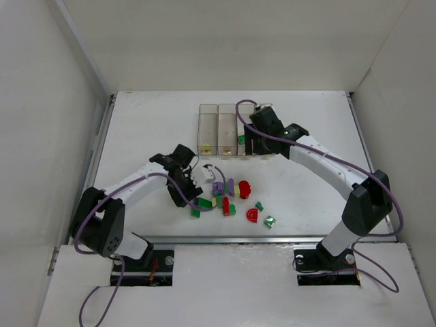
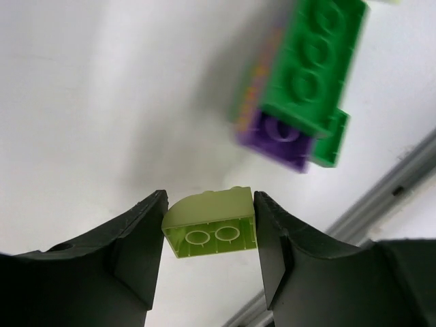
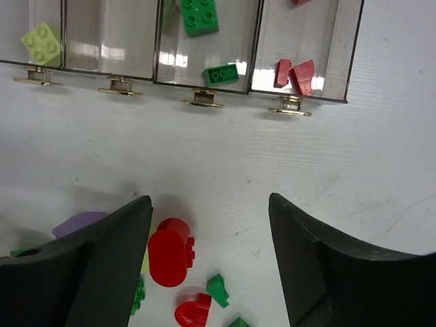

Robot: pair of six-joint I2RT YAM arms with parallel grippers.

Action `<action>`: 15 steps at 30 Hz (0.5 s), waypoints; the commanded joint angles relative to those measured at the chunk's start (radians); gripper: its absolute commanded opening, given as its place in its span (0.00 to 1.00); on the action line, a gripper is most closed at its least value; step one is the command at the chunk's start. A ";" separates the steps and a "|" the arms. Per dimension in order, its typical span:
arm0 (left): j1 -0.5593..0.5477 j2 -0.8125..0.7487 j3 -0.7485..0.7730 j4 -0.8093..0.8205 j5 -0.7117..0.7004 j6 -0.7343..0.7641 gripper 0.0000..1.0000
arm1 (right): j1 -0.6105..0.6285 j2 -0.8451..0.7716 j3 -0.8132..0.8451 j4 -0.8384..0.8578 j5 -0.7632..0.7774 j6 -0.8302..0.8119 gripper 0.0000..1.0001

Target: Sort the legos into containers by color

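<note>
In the left wrist view a pale yellow-green lego (image 2: 212,231) sits between the fingers of my left gripper (image 2: 210,201), both pads against its ends, its hollow underside facing the camera. Beyond it lie a green lego (image 2: 313,68) and a purple lego (image 2: 279,136). From above, the left gripper (image 1: 192,195) is at the left end of the loose heap of legos (image 1: 228,197). My right gripper (image 3: 211,204) hangs open and empty just in front of the containers (image 3: 204,85). Those hold a yellow-green lego (image 3: 42,42), green legos (image 3: 221,73) and red legos (image 3: 296,73); the second bin shows nothing.
A red cylinder piece (image 3: 167,252), a red arch (image 3: 192,310) and a small green piece (image 3: 218,289) lie on the table in front of the right gripper. A metal rail (image 2: 381,197) marks the table's near edge. White walls (image 1: 54,102) close in the table on both sides and at the back.
</note>
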 commanded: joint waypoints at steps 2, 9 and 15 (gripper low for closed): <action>0.088 -0.020 0.128 -0.034 0.017 0.072 0.00 | -0.023 0.013 0.084 0.016 0.001 -0.018 0.75; 0.192 0.096 0.377 0.111 0.128 0.011 0.00 | -0.096 0.071 0.146 0.057 -0.036 -0.068 0.75; 0.193 0.297 0.614 0.375 0.160 -0.158 0.00 | -0.147 0.146 0.238 0.058 -0.045 -0.110 0.75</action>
